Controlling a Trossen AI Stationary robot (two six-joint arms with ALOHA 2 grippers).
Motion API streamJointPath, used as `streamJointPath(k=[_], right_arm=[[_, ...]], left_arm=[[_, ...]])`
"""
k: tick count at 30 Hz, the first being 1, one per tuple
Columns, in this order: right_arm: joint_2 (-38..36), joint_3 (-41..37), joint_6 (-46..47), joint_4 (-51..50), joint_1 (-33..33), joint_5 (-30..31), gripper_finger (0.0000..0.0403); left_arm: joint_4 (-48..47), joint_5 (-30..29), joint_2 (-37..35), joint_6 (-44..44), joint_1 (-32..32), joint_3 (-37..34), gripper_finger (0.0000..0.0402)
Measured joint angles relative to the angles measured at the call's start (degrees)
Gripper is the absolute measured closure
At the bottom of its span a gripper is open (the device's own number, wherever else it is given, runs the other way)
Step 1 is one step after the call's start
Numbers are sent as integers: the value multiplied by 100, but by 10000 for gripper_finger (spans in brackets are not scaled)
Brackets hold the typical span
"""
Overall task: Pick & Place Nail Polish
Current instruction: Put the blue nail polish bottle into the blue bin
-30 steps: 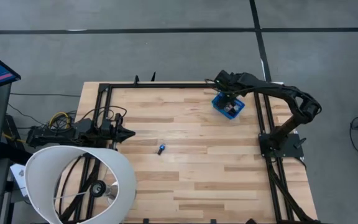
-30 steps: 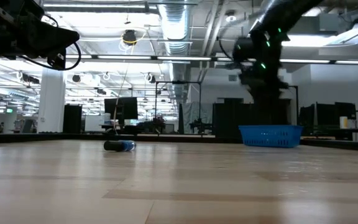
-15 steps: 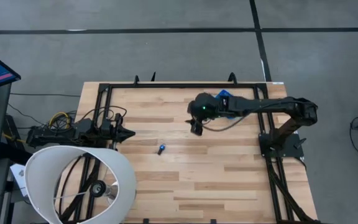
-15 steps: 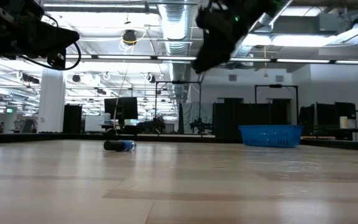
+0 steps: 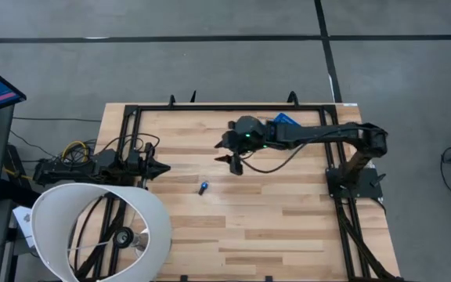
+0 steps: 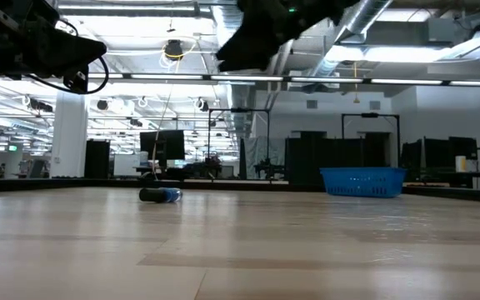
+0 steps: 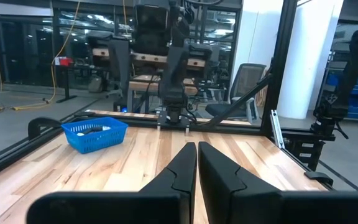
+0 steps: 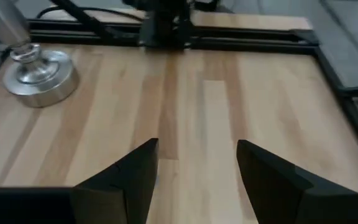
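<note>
Left pincer waits clenched at the desk's left edge. One nail polish bottle lies on its side mid-desk, long axis running diagonally. Right pincer, fingers spread and empty, hovers high just right of and beyond it, apparently nearer.

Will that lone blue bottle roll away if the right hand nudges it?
Probably. The nail polish bottle lies on its side on the smooth wooden table, so it looks apt to roll. It is tiny, so likely light. The open right hand hovers right of and beyond it.
</note>
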Motion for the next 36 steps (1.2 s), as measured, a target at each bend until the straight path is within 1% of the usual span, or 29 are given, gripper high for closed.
streamJointPath(k=[3,8,13,17,22,30,33,36], right_arm=[[487,524,-120,-59,0,-362,194],[1341,1637,-569,-264,73,-932,194],[2151,2594,-1033,-915,167,-1458,194],[2665,3087,-1406,-1272,229,-1712,194],[3130,3331,-1775,-1492,293,-1786,194],[3543,3342,-2289,-1756,283,-1864,194],[3602,3326,-2462,-1881,283,-1860,194],[3575,3226,-2597,-1724,287,-1863,194]], left_arm=[[-1,0,0,0,1,0,390],[5,0,0,0,2,0,390],[1,0,0,0,1,0,390],[4,-2,0,0,0,0,390],[2,0,0,0,1,0,390],[2,-1,0,0,0,0,390],[1,-2,0,0,2,2,390],[2,-2,0,0,2,2,390]])
